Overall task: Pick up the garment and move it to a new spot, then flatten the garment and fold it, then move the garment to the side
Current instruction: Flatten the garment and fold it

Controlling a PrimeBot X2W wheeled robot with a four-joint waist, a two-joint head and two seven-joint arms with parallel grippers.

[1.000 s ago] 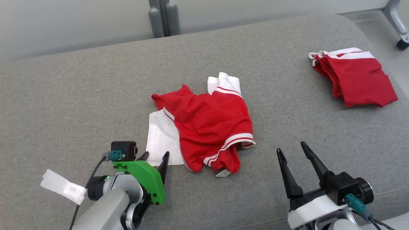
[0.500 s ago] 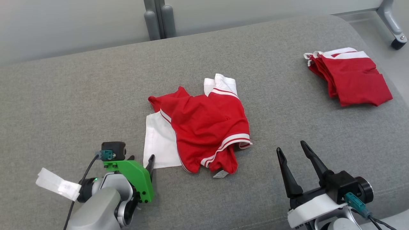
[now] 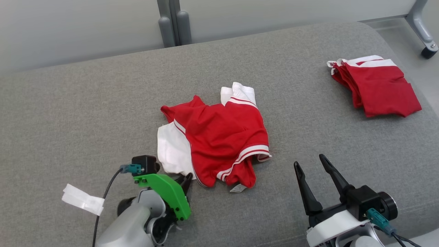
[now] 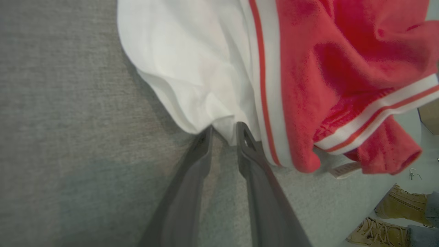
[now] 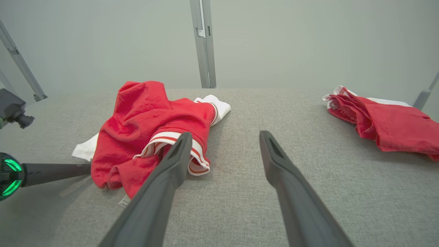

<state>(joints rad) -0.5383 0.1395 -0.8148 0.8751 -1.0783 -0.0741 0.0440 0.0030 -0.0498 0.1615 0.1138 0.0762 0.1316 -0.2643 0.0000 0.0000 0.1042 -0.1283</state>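
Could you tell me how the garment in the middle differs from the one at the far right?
The middle garment lies crumpled, while the right garment is folded neatly. The middle garment shows a broad white panel; the right garment shows mostly red. The left gripper is closing on the middle garment's white corner; nothing touches the right garment. Both are red with white trim, on the grey cushion.

Soft, even, bright light. In the left wrist view the garment (image 4: 308, 68) is blurred and a dim shadow darkens the bench (image 4: 51, 103). Wrist views bow at their edges.
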